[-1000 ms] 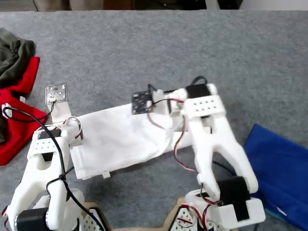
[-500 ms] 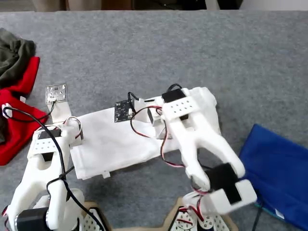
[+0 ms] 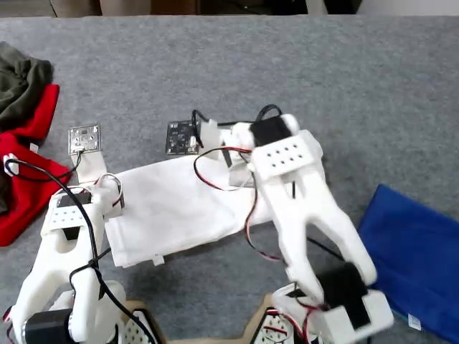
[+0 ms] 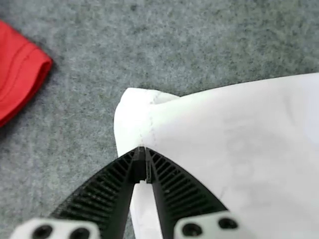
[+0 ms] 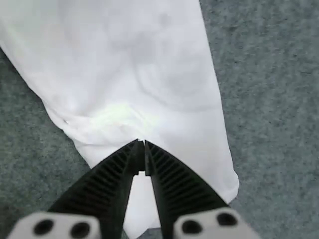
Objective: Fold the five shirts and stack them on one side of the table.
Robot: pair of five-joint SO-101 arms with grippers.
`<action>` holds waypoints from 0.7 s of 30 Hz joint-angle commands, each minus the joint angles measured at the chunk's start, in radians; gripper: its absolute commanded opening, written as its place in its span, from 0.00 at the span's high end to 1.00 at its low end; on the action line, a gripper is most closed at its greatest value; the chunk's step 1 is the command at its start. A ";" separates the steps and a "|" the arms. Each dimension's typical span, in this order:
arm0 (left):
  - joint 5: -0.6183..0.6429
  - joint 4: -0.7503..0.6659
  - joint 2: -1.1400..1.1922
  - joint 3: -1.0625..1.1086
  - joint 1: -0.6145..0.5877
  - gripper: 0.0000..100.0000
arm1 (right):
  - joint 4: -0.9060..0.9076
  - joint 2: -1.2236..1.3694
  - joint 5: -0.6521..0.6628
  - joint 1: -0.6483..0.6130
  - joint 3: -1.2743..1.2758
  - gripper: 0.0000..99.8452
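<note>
The left fingers (image 4: pixel 112 181) pinch shut on the white shirt (image 3: pixel 172 208), the right ones shut and empty above it, now shifted farther out across the bench (image 3: pixel 358 86).

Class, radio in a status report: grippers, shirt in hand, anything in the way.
Left gripper shut on white shirt. Right gripper shut but empty, above it. Red shirt, blue shirt lie apart at the sides.

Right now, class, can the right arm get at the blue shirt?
Probably yes: its tool is shut but empty, above the white shirt. Only grey table lies between it and the blue shirt.
</note>
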 commanded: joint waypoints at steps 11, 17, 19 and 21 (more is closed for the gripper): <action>0.078 0.299 -0.005 -0.215 -0.095 0.98 | 0.103 -0.150 -0.173 0.354 -0.097 0.99; 0.077 0.675 -0.002 -0.431 -0.097 0.82 | 0.060 -0.154 -0.204 0.438 0.001 0.99; 0.078 0.723 -0.001 -0.453 -0.095 0.79 | 0.046 -0.154 -0.203 0.463 0.033 0.99; 0.078 0.721 0.001 -0.451 -0.098 0.79 | 0.032 -0.154 -0.199 0.479 0.062 0.99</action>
